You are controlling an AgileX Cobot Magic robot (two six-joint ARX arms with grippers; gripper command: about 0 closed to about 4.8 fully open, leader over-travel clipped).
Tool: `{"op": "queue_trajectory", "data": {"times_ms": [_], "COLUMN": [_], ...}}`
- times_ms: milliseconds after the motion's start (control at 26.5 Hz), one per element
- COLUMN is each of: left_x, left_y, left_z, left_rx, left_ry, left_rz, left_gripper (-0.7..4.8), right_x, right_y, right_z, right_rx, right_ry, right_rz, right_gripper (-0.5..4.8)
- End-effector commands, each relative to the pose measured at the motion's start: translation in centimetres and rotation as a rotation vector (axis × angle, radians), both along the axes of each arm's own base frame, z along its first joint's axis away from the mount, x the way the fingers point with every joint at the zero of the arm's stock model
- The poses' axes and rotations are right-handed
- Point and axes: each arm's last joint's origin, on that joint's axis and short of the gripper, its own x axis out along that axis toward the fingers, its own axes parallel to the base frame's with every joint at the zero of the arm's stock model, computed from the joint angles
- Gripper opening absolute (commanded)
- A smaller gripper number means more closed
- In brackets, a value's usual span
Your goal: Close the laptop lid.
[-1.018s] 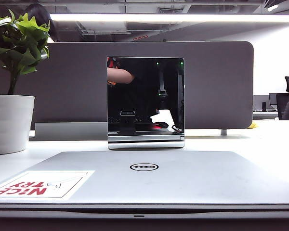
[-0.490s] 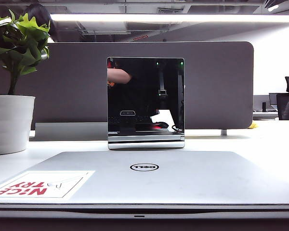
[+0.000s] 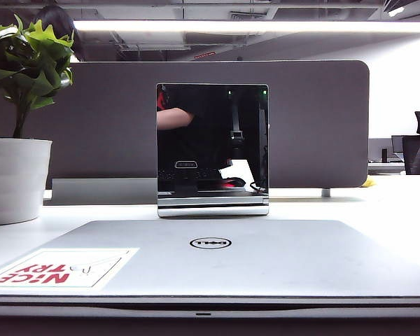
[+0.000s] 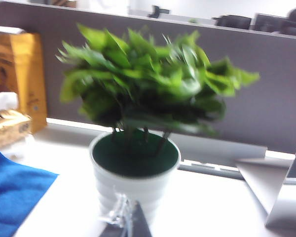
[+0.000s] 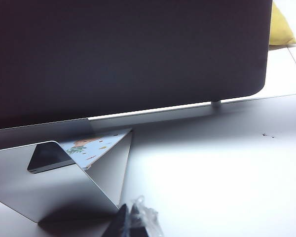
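Nothing shifted on the table, laptop lid (image 3: 217, 255) flat and closed, left gripper (image 4: 128, 223) and right gripper (image 5: 130, 222) both pinched together, empty, aloft.

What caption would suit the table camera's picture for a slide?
Closed laptop lid lying flat in front, mirror panel upright behind it, potted plant at left; neither gripper in this view.

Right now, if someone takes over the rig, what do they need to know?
Left gripper: looks shut, holds nothing, off the laptop, facing the potted plant.
Right gripper: looks shut, holds nothing, over the table by the silver stand.
Neither gripper shows in the exterior view.
Laptop lid: flat down on its base, sticker side up.
Done: lid closed.
Left: nothing apparent; maybe park the arms.
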Motion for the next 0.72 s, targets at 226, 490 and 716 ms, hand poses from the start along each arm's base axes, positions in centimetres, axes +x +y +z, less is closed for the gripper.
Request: {"op": "queue_trajectory", "data": {"times_ms": [226, 490, 716], "left_x": [1.2, 1.9, 1.9], "left_y": [0.0, -0.3, -0.4], "left_z": [-6.0, -9.5, -10.0], "left_rx": [-0.001, -0.002, 0.008], "left_ry": [-0.094, -0.105, -0.048], "left_rz": [-0.018, -0.068, -0.073], "left_gripper": [-0.05, -0.05, -0.05], "right_x": [-0.1, -0.1, -0.1], "right_y": [0.0, 0.0, 0.0], "right_z": [0.4, 0.4, 0.3], "right_rx": [0.001, 0.001, 0.001], "right_ry": [-0.024, -0.025, -0.022], "right_rz": [0.001, 0.000, 0.001], "right_gripper": [-0.01, -0.01, -0.01]}}
